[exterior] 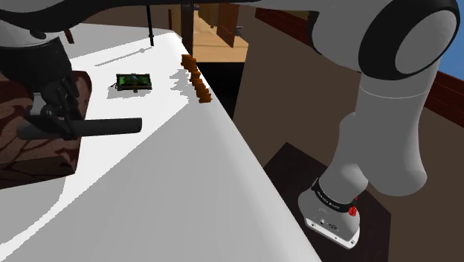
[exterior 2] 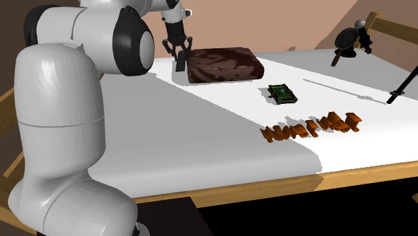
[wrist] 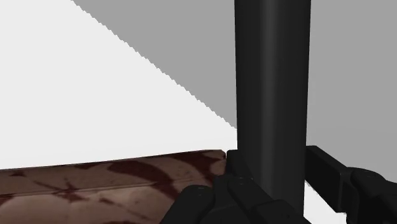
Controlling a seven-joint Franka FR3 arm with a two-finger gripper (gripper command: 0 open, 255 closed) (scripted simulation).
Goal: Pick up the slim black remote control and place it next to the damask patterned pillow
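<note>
Remote (exterior: 104, 126) in tight jaws at pillow (exterior: 30, 160) edge; white surface (exterior: 186, 193) alongside.

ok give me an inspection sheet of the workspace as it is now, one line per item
surface: white surface, part lit, part in shadow
job's things: slim black remote held roughly level in the gripper; dark brown patterned pillow lying flat, with the remote at its edge
clutter: small green object; row of orange-brown pieces; black stand near the far edge
grippers: gripper, jaws shut on the remote
cables: nothing seen
surroundings: wooden frame along the surface's edge; brown walls beyond
</note>
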